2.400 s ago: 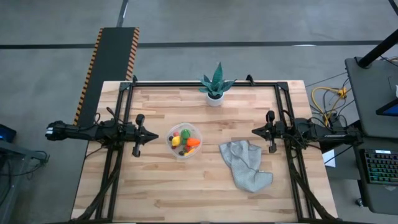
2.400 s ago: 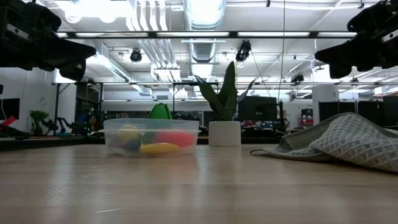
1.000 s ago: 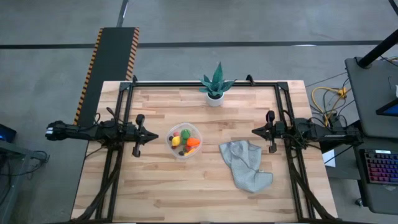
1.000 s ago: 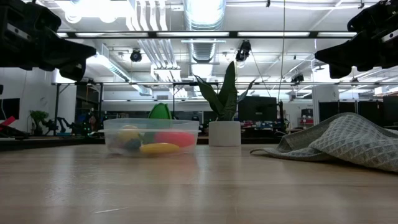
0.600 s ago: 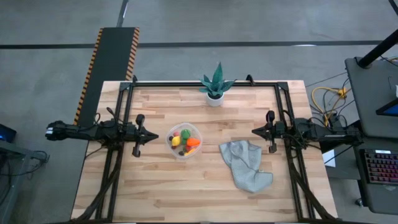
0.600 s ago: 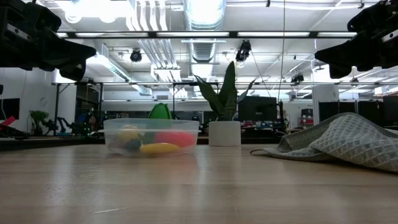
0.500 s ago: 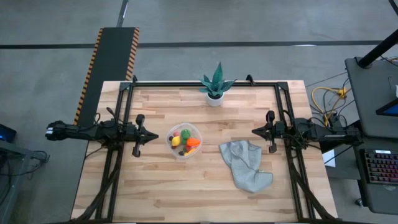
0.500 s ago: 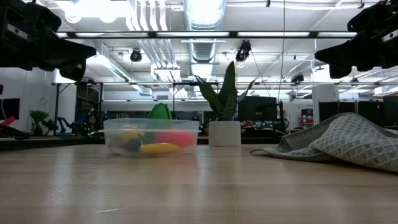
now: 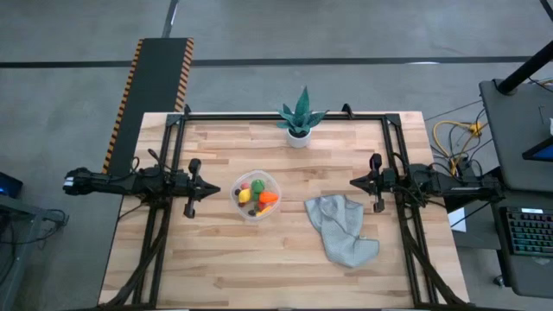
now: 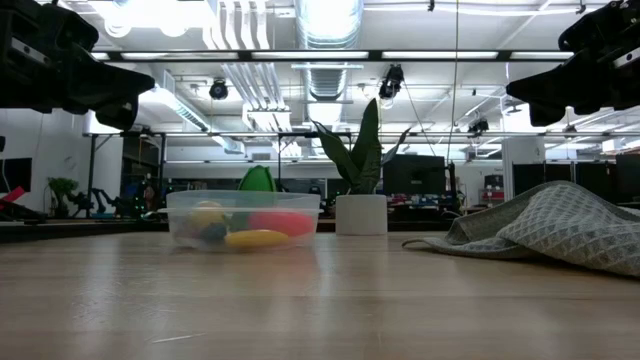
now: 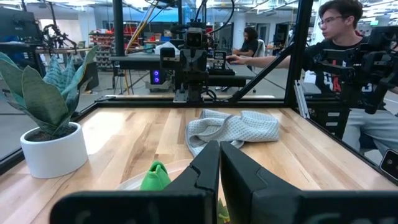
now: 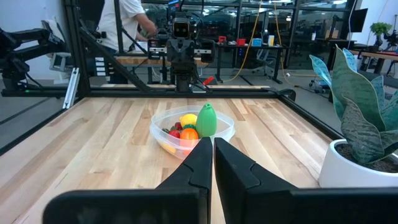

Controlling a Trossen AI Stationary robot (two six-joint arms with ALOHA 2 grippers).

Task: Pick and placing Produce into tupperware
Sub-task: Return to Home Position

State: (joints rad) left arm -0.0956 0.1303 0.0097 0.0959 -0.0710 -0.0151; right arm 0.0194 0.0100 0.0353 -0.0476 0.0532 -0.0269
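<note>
- Clear plastic tupperware point(image 9: 234, 198) sits just in front of the left gripper point(image 9: 212, 188), past its tips, not touching.
- All the produce point(image 9: 259, 195) I can see lies inside it.
- That gripper's fingers are pressed together and hold nothing.
- So are those of the right gripper point(image 9: 352, 182); the tupperware is farther out in front, with a grey cloth point(image 9: 341, 229) near.
- I think the picking is done and the step is going home. Next move: just park.

Tbl point(image 9: 216, 259) w/ tupperware point(image 9: 234, 187), cloth point(image 9: 341, 229), plant point(image 9: 299, 117)
</note>
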